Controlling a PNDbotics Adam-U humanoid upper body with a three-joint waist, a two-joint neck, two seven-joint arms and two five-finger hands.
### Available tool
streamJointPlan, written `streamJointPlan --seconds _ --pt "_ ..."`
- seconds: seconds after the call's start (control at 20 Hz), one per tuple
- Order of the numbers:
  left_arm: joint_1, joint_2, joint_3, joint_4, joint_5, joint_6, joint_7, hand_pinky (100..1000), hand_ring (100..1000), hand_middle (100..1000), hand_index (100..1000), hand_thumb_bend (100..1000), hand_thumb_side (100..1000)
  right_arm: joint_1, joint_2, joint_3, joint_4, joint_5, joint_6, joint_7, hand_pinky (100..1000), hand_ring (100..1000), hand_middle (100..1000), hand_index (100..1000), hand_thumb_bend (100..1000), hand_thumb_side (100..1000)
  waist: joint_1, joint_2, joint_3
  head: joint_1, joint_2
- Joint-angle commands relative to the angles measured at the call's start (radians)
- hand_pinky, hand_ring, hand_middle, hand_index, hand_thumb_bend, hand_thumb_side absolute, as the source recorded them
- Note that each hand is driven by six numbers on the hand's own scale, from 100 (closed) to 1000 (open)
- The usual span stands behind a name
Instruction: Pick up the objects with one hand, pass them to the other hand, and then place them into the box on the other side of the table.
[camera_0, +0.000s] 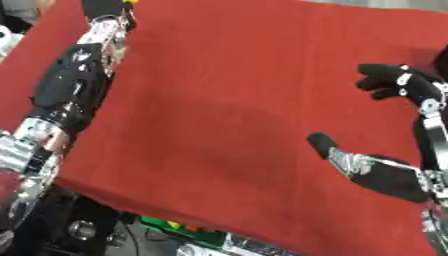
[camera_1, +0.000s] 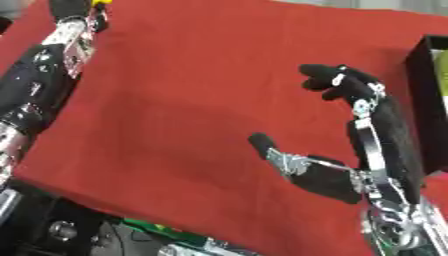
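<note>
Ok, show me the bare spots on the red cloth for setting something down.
The red cloth lies bare between the left arm and the open right robot hand. It is tighter at the right edge, between that hand and the black box.

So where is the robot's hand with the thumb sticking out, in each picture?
Left eye view: the right hand is at the right edge, partly cut off, its fingers relaxed and holding nothing.
Right eye view: the same hand sits further in, right of centre, next to the black box.
Shared landmark: the red cloth under it, with the left arm running up the left side in both.
</note>
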Motion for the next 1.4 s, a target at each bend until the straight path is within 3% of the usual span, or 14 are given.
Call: streamJointPlan --seconds 0.05,0.25,0.45,0.6,0.95,1.4 --pt "0.011 0.041 -0.018 -0.118 0.127 -0.046 -0.017 528 327 216 296 100 224 -0.016 -0.009 -0.007 -0.018 0.001 0.003 0.007 610 668 597 788 614 467 0.007 -0.033 0.006 -0.024 -0.002" --pt "0.082 0.031 -0.053 -0.322 0.358 -0.113 -0.135 528 317 207 286 100 326 -0.021 -0.016 -0.012 -0.036 0.009 0.01 0.032 616 672 600 791 622 459 0.013 -0.055 0.013 -0.067 -0.002" --pt "0.161 0.017 -0.106 -0.54 0.581 -0.143 -0.245 529 314 205 283 100 327 -0.022 -0.023 -0.016 -0.058 0.015 0.021 0.058 620 675 604 794 626 455 0.017 -0.078 0.019 -0.107 -0.002" --pt "0.214 0.008 -0.158 -0.685 0.687 -0.148 -0.328 535 318 210 287 100 324 -0.021 -0.029 -0.018 -0.075 0.017 0.028 0.078 623 678 607 797 632 451 0.019 -0.097 0.022 -0.138 -0.002" --pt "0.274 -0.017 -0.275 -0.907 0.809 -0.141 -0.522 541 322 215 289 100 317 -0.021 -0.039 -0.016 -0.101 0.012 0.04 0.115 626 679 609 800 642 452 0.024 -0.123 0.03 -0.206 -0.002" --pt "0.235 -0.065 -0.374 -1.03 0.903 -0.105 -0.659 547 325 219 291 100 320 -0.023 -0.057 -0.001 -0.102 -0.016 0.028 0.135 618 676 605 798 636 421 0.024 -0.127 0.03 -0.263 -0.002"
